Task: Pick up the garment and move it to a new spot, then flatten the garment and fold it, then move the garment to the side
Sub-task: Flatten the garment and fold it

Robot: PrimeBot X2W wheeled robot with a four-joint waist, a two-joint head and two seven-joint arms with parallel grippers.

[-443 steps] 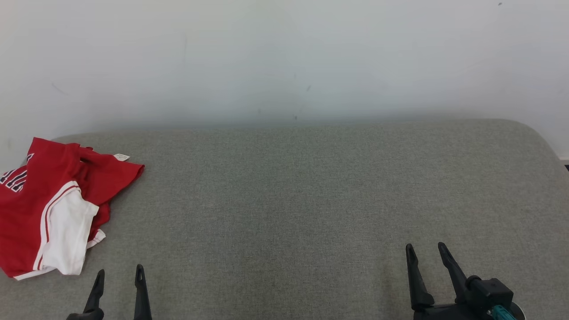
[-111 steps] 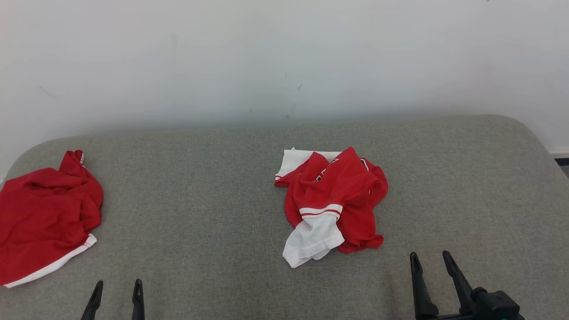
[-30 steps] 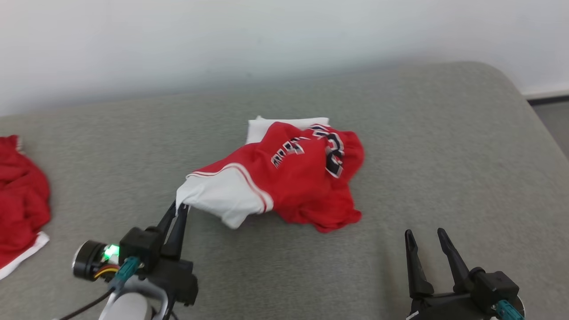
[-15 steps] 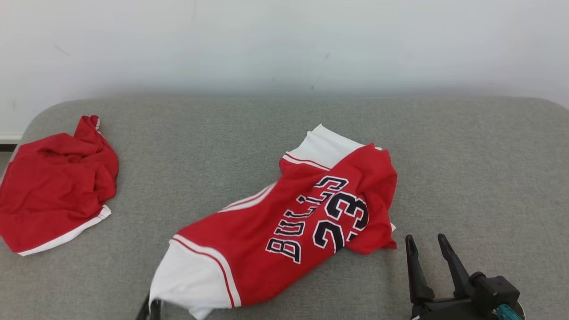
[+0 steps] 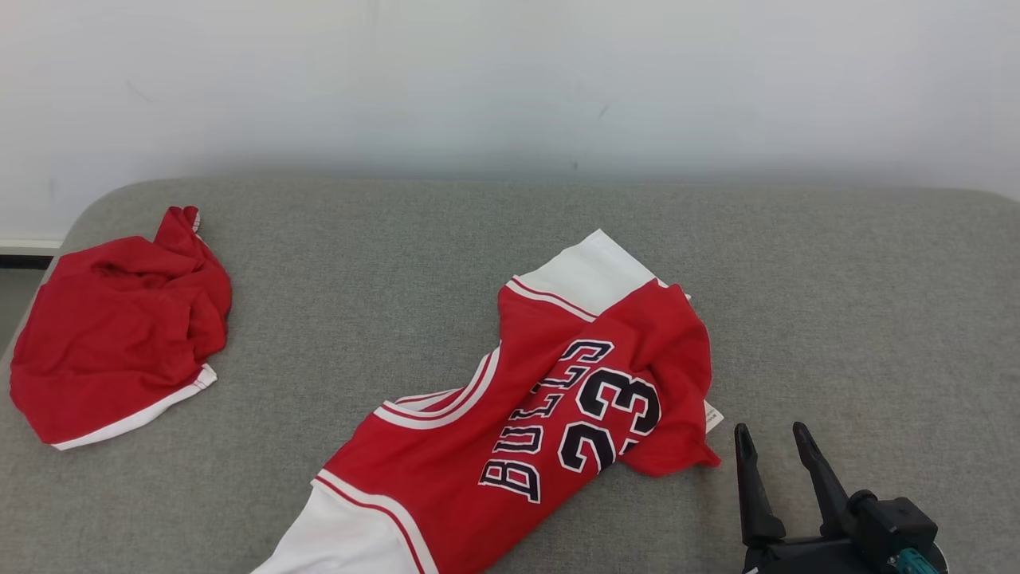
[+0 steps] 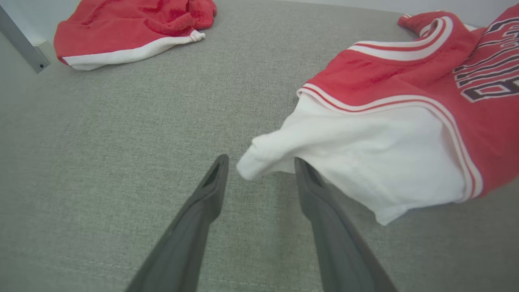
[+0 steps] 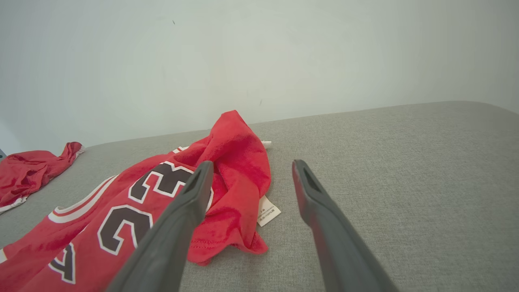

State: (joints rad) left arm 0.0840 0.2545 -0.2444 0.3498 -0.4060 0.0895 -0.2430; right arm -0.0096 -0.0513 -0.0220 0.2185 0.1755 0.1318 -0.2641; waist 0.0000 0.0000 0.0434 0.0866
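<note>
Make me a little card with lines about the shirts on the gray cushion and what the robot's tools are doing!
Surface: gray fabric cushion
Main shirt: red Bulls 23 jersey, stretched out, bunched at its right end
Sleeve: white sleeve, tip between the fingers of the left tool
Left tool: open, not pinching
Right tool: open, beside the jersey, not touching
Other cloth: crumpled red garment, far left

Crumpled red cloth (image 5: 119,335), white band along one hem, heaped at the far left of the grey woven pad (image 5: 837,303), close to its rounded corner. Plain white wall (image 5: 510,80) directly behind the pad, a few small dark specks. Dark skirting strip (image 5: 24,261) low at left. Grey metal bar (image 6: 22,44) slanting beside the pad's left edge.
</note>
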